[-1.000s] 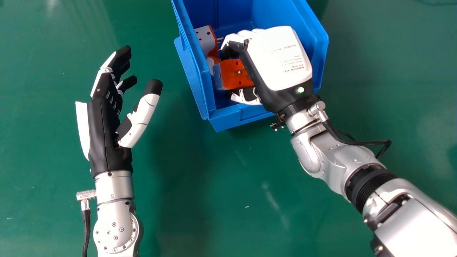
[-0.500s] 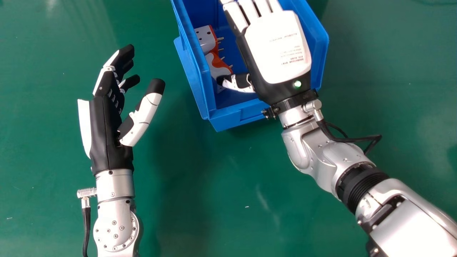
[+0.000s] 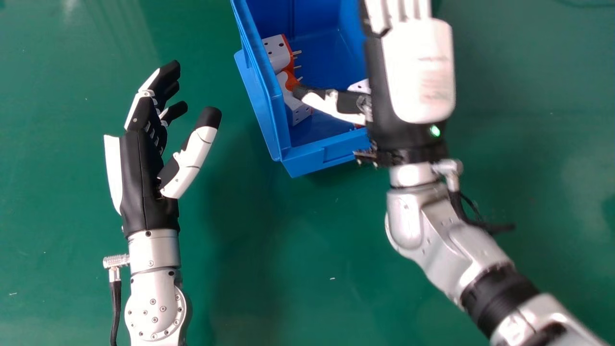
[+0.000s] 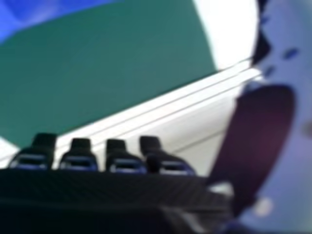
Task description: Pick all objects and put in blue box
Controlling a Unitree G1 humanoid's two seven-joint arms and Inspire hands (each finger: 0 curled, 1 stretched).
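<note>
My right hand (image 3: 418, 72) is over the right side of the blue box (image 3: 314, 156), its fingers straight and its thumb stretched left across the inside. In the right hand view, the right hand (image 4: 78, 156) has nothing between its fingers and thumb (image 4: 258, 141). Inside the box, a white and orange plug adapter (image 3: 277, 50) lies against the left wall, with another adapter (image 3: 294, 103) just below it, partly behind the thumb. A further white piece (image 3: 359, 87) is mostly hidden beneath the right hand. My left hand (image 3: 144, 168) stays open and empty, left of the box.
The green table (image 3: 269, 269) lies around the box and below both hands. A blue surface (image 4: 44, 12) and a pale ridged edge (image 4: 161, 105) beside the green appear in the right hand view.
My right hand let go of the orange-faced adapter, straightened its fingers, and has moved right, uncovering more of the box's inside. The left hand has hardly moved.
</note>
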